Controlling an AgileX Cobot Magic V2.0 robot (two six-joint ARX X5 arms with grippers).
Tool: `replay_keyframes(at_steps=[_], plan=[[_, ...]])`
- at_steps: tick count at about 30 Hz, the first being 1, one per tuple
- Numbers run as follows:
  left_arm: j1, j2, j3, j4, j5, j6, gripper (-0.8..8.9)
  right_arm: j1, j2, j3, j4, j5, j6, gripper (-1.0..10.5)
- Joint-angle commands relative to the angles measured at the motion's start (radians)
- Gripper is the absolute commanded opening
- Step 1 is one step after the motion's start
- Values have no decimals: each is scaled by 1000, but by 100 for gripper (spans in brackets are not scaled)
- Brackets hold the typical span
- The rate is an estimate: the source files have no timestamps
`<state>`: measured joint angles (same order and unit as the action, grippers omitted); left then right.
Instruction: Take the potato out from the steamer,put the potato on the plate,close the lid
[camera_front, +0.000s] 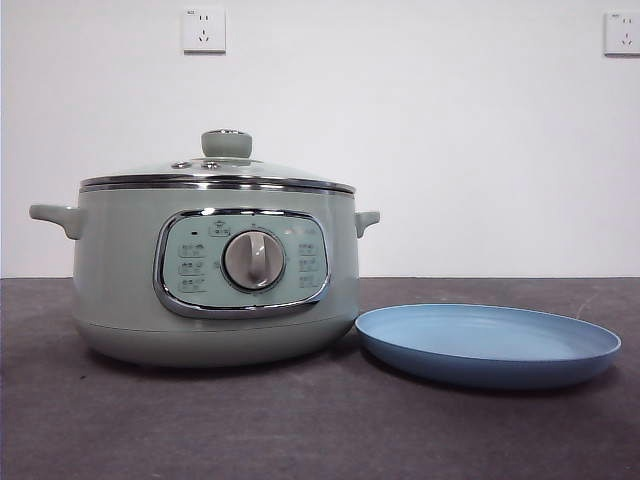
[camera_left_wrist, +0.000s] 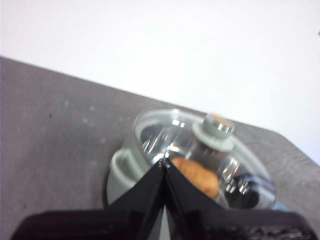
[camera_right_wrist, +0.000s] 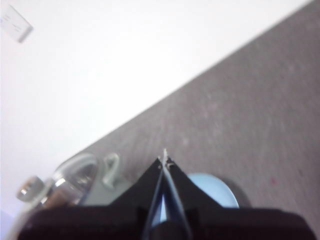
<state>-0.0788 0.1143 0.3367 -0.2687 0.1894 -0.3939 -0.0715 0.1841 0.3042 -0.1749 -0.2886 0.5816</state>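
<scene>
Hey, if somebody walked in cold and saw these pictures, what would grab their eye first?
The pale-green steamer at the table's left, its glass lid on. Beside it lies the bare light-blue plate. Through the glass the left wrist view shows the potato inside, with the left gripper shut back from the steamer.

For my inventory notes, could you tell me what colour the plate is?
The plate is plain light blue, with no pattern; the front view shows it best.

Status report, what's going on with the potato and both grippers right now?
Left gripper shut, back from the steamer. Right gripper shut, back from the plate. Potato inside, lid on. Plate bare.
</scene>
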Motion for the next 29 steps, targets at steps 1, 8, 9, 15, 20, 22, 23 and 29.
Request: replay_keyframes(at_steps=[1,8,9,15,20,22,23,29], plan=[[2,87,94,0,0,2,-6,1,83,103,10,-2,-84,-10],[2,354,346,-23,138,55,-6,2,311,391,9,-33,-229,-10],[2,390,380,-31,161,71,-6,3,340,428,8,-53,-242,-10],[-11,599,609,-131,239,153,-6,24,529,664,-20,-211,-291,-10],[-49,735,801,-239,239,226,-6,55,702,861,-137,-321,-377,-10],[-64,777,866,-273,241,255,-6,75,768,932,-203,-327,-421,-10],[-71,798,899,-290,248,267,-6,87,802,968,-241,-338,-448,-10],[-80,901,1040,-365,325,298,-6,171,974,1155,-491,-341,-616,-10]])
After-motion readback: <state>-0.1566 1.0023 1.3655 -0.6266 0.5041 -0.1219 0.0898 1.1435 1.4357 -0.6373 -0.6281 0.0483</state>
